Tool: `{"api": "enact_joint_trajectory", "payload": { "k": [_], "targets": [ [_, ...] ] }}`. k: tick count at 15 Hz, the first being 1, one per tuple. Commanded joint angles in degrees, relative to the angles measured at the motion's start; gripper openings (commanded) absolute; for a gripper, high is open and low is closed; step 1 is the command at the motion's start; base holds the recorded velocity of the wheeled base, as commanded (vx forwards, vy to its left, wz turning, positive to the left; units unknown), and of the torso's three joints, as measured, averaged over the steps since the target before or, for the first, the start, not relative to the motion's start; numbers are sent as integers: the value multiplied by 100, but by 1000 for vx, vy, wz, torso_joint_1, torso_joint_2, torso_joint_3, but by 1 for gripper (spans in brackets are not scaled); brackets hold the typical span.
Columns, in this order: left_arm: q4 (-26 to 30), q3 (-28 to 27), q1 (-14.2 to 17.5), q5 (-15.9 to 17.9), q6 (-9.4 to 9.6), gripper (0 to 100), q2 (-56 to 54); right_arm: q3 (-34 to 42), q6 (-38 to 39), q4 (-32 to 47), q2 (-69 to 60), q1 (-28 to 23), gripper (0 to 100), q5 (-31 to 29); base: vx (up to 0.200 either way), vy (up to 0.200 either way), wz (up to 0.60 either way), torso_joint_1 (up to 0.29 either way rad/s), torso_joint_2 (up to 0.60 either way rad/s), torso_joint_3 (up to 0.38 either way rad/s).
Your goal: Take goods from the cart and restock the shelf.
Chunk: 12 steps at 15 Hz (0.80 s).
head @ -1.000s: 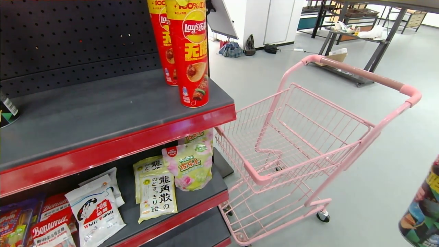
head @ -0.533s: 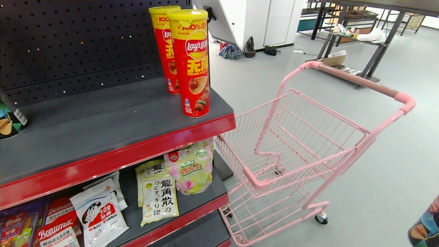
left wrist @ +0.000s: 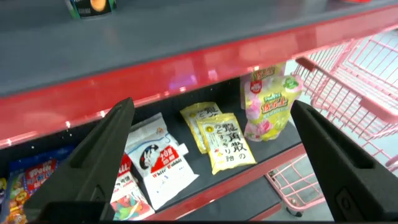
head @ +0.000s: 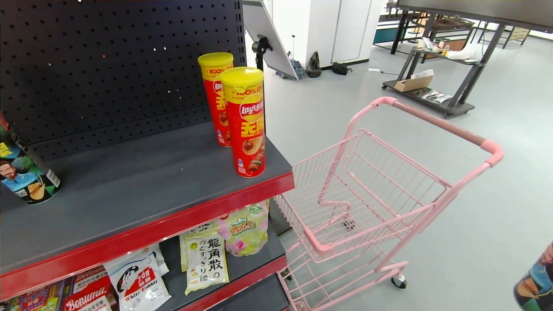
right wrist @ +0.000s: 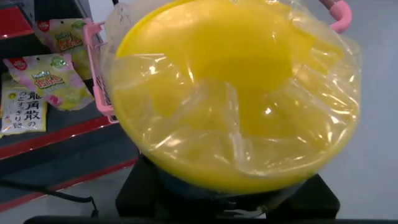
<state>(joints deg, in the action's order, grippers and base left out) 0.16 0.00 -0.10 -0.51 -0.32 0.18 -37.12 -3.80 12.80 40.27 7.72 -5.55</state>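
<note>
Pale grey flooring lies under everything, and low over it, at the robot's far right, hangs the can (head: 533, 285), a dark tube with bright print. The right gripper (right wrist: 230, 196) has hold of it, the grip itself hidden behind the can's yellow lid (right wrist: 230, 81), which is wrapped in clear film. Well apart from the can, to the left, stands the pink cart (head: 317, 242), its wire basket just beside the shelf's right end. The shelf (head: 129, 185) has a dark grey top board with a red front edge and a black pegboard (head: 108, 65) behind. Two red cans (head: 246, 125) with yellow lids stand upright at the board's right end, one close behind the other. A dark can (head: 26, 177) stands at the left end, well apart from them. On the lower board (head: 248, 262) lie snack bags: a green-pink pouch (head: 244, 229) at the right, yellow-white bags (head: 205, 259) next to it, a white bag (head: 138, 280) further left, and red packs (head: 88, 296) beyond. The left gripper (left wrist: 212, 102) hangs in front of that lower board with its fingers spread wide and nothing between them.
</note>
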Motion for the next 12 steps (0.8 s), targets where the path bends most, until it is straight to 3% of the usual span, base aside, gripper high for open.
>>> {"api": "enact_joint_trajectory", "payload": {
  "k": [1, 9, 12],
  "targets": [
    [2, 0, 1, -2, -3, 100, 8, -6, -15, 3, 78, 11, 0, 1, 0, 0, 0, 212, -515, -325],
    [2, 0, 1, 7, -3, 100, -1, 38, -94, -340, 324, 2, 0, -8, 0, 0, 0, 166, -400, -242],
    [2, 0, 1, -2, -3, 100, 8, 82, -94, -340, 324, 11, 0, 1, 0, 0, 600, 35, -75, -45]
  ]
}}
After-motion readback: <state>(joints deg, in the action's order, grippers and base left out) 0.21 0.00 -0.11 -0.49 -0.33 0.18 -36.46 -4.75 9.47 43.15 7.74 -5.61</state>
